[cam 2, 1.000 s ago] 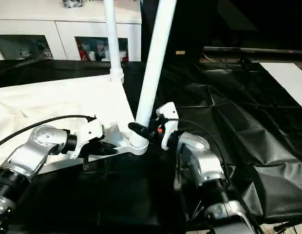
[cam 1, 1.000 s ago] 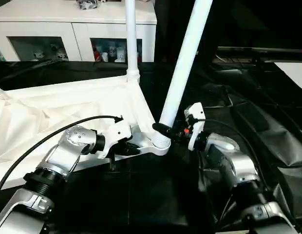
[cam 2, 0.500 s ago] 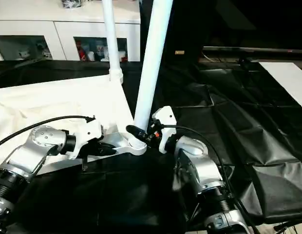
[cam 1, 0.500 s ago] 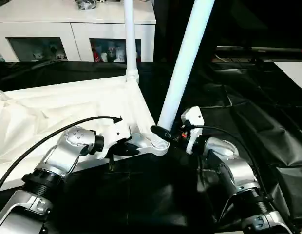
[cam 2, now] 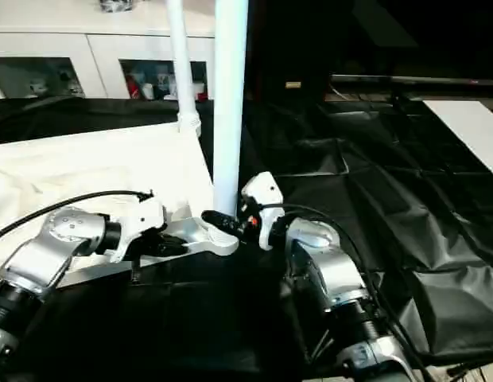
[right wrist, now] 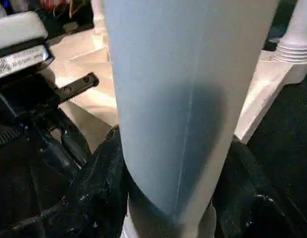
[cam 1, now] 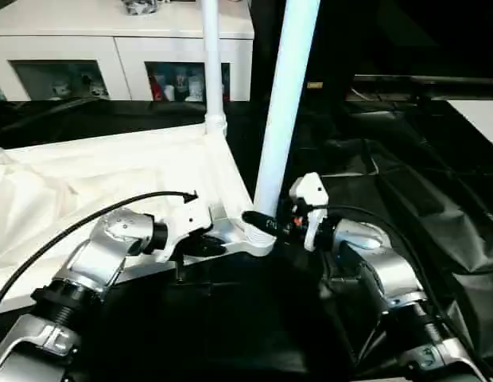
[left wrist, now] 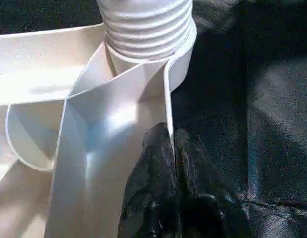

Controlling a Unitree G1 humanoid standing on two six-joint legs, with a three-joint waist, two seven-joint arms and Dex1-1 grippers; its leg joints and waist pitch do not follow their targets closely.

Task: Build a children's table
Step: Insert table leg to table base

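Left wrist view: the left gripper has its two black fingers pinched together on the thin upright rim wall of the table top, one finger inside the rim and one outside, close to the corner socket. The ribbed foot of a leg sits in that socket. Right wrist view: the right gripper is closed with its fingers on either side of the near leg, clasping its lower shaft just above the ribbed end. In the head views, the near leg rises nearly upright from the table top's front right corner. The table top lies upside down on black sheeting, ribbed underside up, and part of it is draped in pale wrapping. A second leg stands upright in the far right corner socket. Behind the table top stands a white cabinet with glass-fronted compartments.
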